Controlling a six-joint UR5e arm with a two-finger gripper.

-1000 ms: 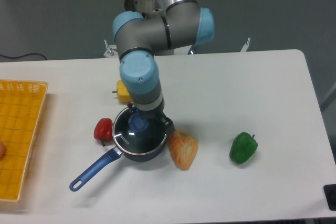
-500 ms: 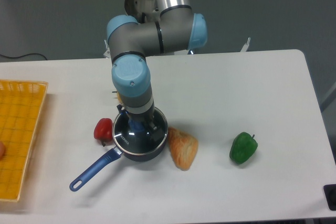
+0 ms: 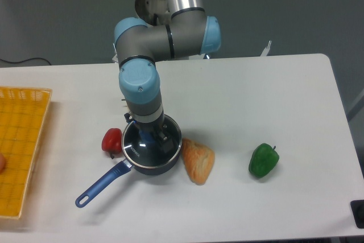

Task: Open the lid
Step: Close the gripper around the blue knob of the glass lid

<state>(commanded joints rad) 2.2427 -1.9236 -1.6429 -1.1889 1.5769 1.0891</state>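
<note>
The lid, clear glass with a thin metal rim, lies flat on the dark saucepan, whose long blue handle points toward the front left. My gripper hangs straight down over the middle of the lid, its fingers low at the blue knob. The wrist covers most of the knob, so I cannot make out whether the fingers press on it.
A red pepper touches the pan's left side and a piece of bread lies against its right. A green pepper sits further right. An orange basket fills the left edge of the table.
The arm has shifted slightly left, bringing the gripper from just right of the lid's middle onto its centre, over the knob. The lid and pan have not moved.
</note>
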